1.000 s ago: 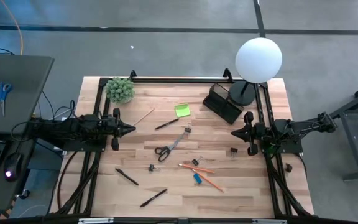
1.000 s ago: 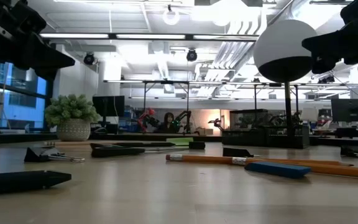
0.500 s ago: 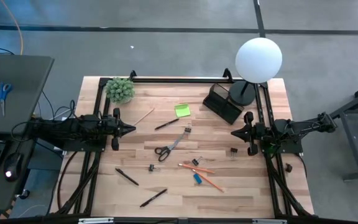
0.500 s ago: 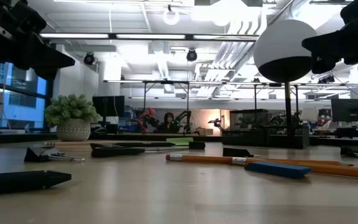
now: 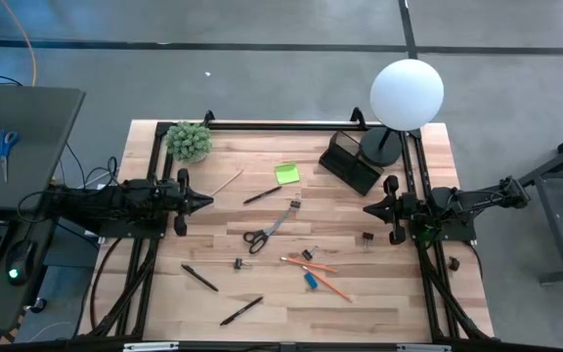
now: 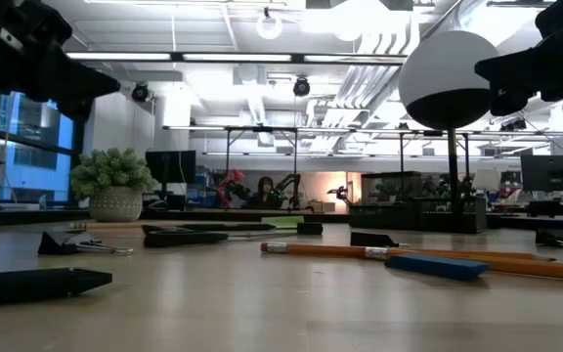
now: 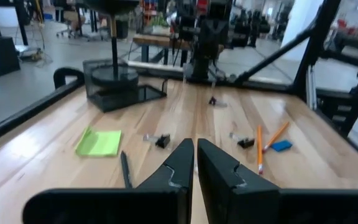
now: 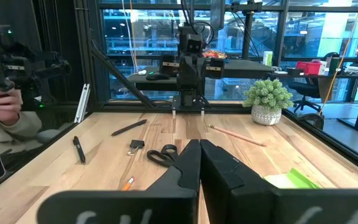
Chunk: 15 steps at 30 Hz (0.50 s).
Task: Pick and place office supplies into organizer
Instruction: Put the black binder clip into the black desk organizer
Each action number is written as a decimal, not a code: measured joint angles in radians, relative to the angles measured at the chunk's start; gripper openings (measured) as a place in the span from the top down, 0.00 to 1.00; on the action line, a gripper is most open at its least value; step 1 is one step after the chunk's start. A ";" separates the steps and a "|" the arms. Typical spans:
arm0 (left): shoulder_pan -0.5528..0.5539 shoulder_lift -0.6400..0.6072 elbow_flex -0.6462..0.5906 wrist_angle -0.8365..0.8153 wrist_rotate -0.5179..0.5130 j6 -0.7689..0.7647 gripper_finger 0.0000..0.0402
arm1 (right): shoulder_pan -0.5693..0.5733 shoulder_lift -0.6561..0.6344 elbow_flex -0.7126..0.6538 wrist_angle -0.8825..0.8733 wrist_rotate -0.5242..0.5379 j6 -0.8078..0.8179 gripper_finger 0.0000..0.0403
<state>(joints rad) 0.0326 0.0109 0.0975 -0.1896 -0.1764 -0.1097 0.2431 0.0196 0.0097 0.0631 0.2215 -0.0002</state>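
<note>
The table's (image 5: 399,313) middle was cluttered: black-handled scissors (image 5: 260,235) at centre frame, pencils (image 5: 321,274) and a small blue piece (image 5: 311,281) lower right of them, pens (image 5: 200,278) at lower left. At upper right the lamp (image 5: 406,95) crowded the organizer (image 5: 350,162). The plant (image 5: 190,141) blocked the upper left corner. Bare wood lay open along the lower right edge and between the plant and the sticky-note pad (image 5: 286,173).

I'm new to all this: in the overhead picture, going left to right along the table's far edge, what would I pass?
potted plant → lime-green sticky-note pad → black organizer → white globe lamp
</note>
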 joint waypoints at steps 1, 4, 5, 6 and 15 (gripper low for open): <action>0.000 0.000 0.000 0.018 0.000 0.000 0.97 | 0.000 0.000 0.000 0.000 0.000 0.000 1.00; 0.000 0.000 0.000 0.070 0.000 0.000 0.97 | 0.000 0.000 0.000 0.000 0.000 0.000 1.00; 0.000 0.000 0.000 0.085 0.000 0.000 0.97 | 0.000 0.000 0.000 0.000 0.000 0.000 1.00; 0.000 0.000 0.000 0.098 0.000 0.000 0.97 | 0.000 0.000 0.000 0.000 0.000 0.000 1.00; 0.000 0.000 0.000 0.258 -0.034 0.000 0.97 | 0.000 0.000 0.000 0.005 0.061 -0.235 1.00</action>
<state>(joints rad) 0.0326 0.0105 0.0971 0.0686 -0.2108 -0.1100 0.2432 0.0196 0.0097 0.0679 0.2824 -0.2347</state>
